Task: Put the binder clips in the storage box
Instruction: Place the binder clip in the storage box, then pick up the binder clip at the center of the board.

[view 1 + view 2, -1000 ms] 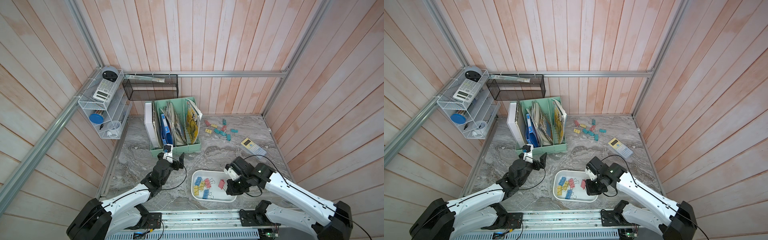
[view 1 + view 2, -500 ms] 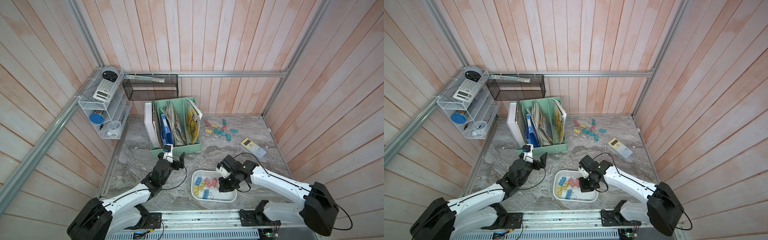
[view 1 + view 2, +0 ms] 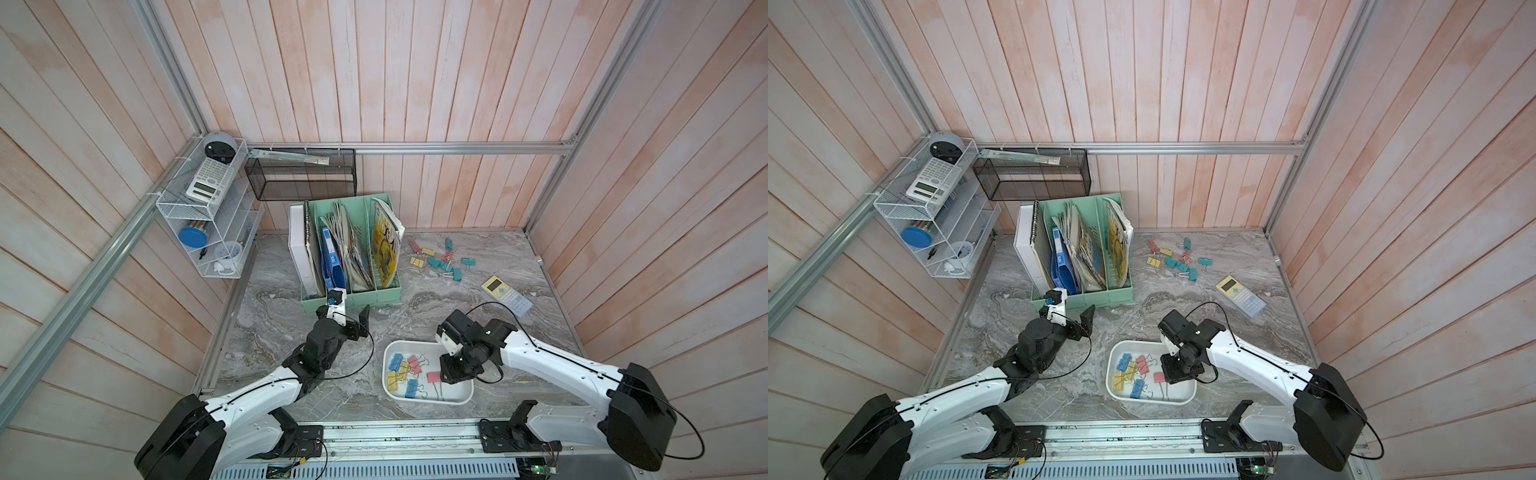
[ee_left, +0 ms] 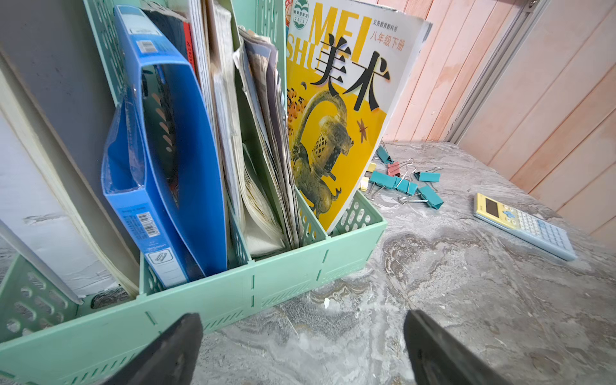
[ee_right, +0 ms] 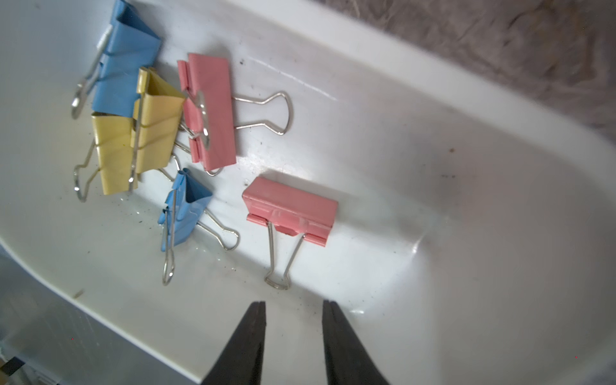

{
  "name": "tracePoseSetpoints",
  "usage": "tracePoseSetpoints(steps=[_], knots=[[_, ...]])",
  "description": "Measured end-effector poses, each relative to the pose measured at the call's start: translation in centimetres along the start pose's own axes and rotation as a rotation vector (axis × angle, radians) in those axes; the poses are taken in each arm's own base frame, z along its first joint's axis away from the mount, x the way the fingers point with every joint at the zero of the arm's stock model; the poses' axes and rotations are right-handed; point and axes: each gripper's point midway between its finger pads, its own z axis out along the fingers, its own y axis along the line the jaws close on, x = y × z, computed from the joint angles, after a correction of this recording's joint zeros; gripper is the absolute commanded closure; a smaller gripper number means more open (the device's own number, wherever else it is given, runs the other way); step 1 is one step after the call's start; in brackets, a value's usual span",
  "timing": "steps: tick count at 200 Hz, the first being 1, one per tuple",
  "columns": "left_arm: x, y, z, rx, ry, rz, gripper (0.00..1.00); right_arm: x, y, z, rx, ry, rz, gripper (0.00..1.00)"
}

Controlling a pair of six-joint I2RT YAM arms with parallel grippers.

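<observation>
The white storage box [image 3: 465,397] [image 3: 1187,400] [image 5: 433,86] sits near the table's front edge. Several binder clips lie in it, pink, yellow and blue. A pink clip [image 3: 433,377] [image 3: 1159,377] [image 5: 290,206] lies on the box floor just beyond my right gripper [image 3: 451,374] [image 3: 1173,374] [image 5: 294,305]. This gripper hangs over the box, slightly open, with nothing between its fingers. More binder clips [image 3: 440,262] [image 3: 1177,262] [image 4: 405,185] lie loose at the back of the table. My left gripper [image 3: 345,316] [image 3: 1065,313] [image 4: 301,325] stands wide open and empty in front of the file holder.
A mint-green file holder [image 3: 353,297] [image 4: 233,293] full of books and folders stands at the back left of the table. A yellow-and-blue calculator [image 3: 507,295] [image 4: 523,225] lies at the right. A black mesh basket [image 3: 301,178] and a white wire shelf [image 3: 203,232] hang on the back left walls.
My right gripper came in over the box with the pink clip, then opened. The clip now lies free on the box floor. The left arm has not moved.
</observation>
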Motion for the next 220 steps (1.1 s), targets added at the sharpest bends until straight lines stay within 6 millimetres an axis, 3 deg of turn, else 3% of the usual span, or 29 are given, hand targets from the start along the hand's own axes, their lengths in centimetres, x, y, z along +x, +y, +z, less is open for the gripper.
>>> tracePoseSetpoints(steps=[18,31,40,50,60,79,93,107,122,140,169,194,220], knots=[[0.1,0.0,0.0,0.000,0.002,-0.002,0.00,-2.2,0.1,-3.1,0.034,-0.125,-0.015,0.50],[0.1,0.0,0.1,0.002,0.005,-0.003,0.00,-4.6,0.0,-6.1,0.062,-0.286,-0.003,0.46],[0.2,-0.1,0.1,0.004,0.006,-0.006,0.00,-6.5,-0.3,-8.2,0.069,-0.424,0.021,0.34],[0.2,-0.1,0.1,0.007,0.007,-0.009,0.00,-8.2,-0.9,-10.3,0.061,-0.561,0.051,0.33],[0.2,-0.2,0.1,0.013,0.007,-0.012,0.00,-10.2,-2.5,-11.9,0.045,-0.678,0.142,0.33],[0.1,-0.3,0.1,0.015,0.002,-0.018,0.00,-14.3,-7.3,-13.5,0.022,-0.818,0.389,0.33],[0.2,-0.3,0.1,0.015,0.006,-0.021,0.00,-17.4,-10.9,-12.9,0.009,-0.848,0.564,0.34],[0.5,-0.3,0.3,0.016,0.015,-0.022,0.00,-19.7,-14.0,-10.3,0.015,-0.797,0.729,0.34],[0.9,-0.3,0.4,0.016,0.028,-0.019,0.00,-21.7,-16.0,-7.7,0.026,-0.725,0.865,0.34],[1.6,-0.3,0.7,0.015,0.050,-0.015,0.00,-24.4,-17.8,-5.9,0.055,-0.673,0.954,0.33],[2.3,-0.5,1.0,0.022,0.074,-0.012,0.00,-29.3,-19.8,-5.5,0.132,-0.649,0.917,0.26],[2.2,-0.6,1.1,0.029,0.072,-0.019,0.00,-33.0,-20.0,-5.0,0.151,-0.586,0.791,0.26],[2.1,-0.7,1.1,0.029,0.070,-0.023,0.00,-34.5,-19.7,-2.6,0.137,-0.490,0.678,0.28]])
